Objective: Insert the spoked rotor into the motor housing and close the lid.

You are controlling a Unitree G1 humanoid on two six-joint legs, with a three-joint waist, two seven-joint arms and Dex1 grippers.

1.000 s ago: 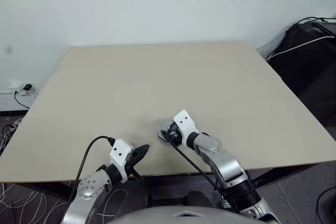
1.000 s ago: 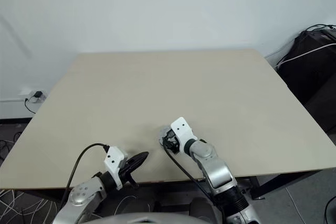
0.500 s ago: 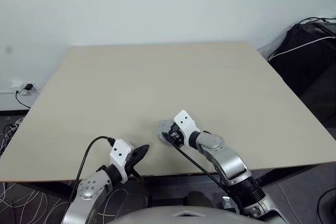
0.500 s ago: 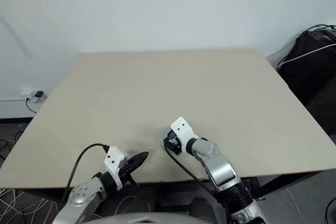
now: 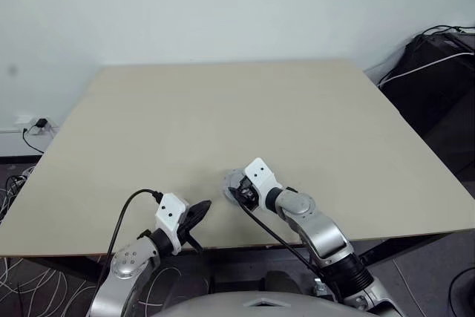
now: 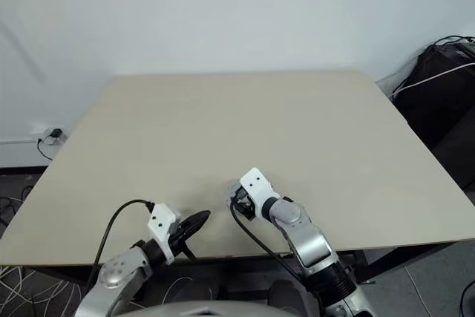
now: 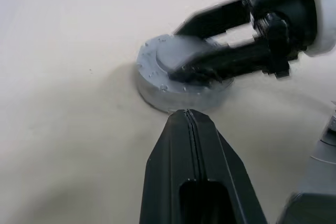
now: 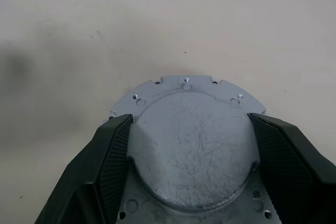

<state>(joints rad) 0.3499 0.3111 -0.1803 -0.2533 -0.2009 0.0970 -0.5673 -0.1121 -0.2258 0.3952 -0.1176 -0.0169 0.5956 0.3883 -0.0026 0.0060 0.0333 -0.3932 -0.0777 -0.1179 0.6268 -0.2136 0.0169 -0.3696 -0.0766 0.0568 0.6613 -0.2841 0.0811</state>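
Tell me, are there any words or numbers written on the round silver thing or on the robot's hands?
None: no words, numbers, labels or signs can be read.
The lid, held between the right gripper's fingers, shows scratches and small holes, no writing.
The left gripper is plain black, and the table is bare of print.

Both arms are silver-grey metal with black joints. Each wrist carries a white block with 2 small dark holes, a black cable looping off, and 2 black tapered fingers [image 8: 105,166].
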